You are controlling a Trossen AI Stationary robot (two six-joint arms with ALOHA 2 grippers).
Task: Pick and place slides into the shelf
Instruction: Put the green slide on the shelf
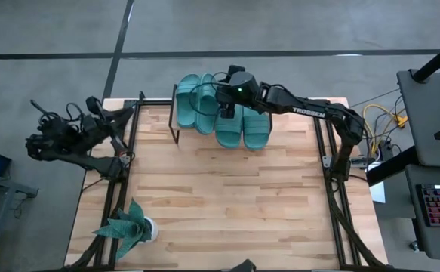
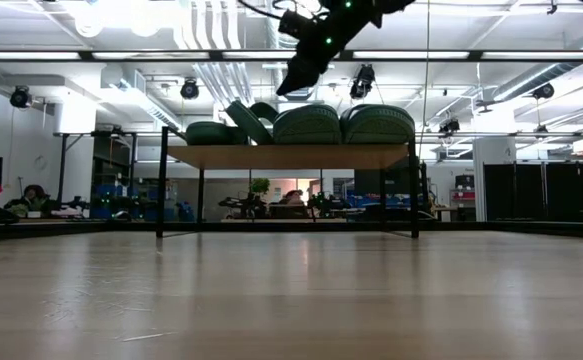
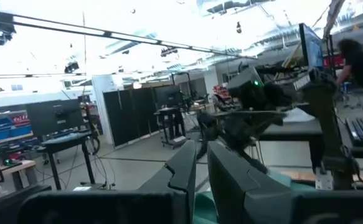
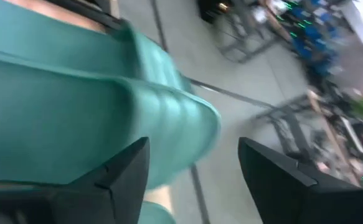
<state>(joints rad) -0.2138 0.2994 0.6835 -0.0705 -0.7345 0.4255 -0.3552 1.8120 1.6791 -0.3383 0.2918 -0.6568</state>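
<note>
Already all 4 slides sit on the shelf at the table's far edge. Soft, light rubber (best pinched at the strap). The right gripper hangs above them, fingers spread, empty; the left gripper is closed, parked left.

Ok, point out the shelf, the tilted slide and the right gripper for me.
shelf (image 2: 291,156): low view, front edge of its plank top.
tilted slide (image 1: 203,109): high view, its sole, leaning on its neighbour.
right gripper (image 4: 193,163): right wrist view, gap between its open fingers.

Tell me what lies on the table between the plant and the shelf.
Nothing: in the high view, bare wood runs from the plant to the shelf.
</note>
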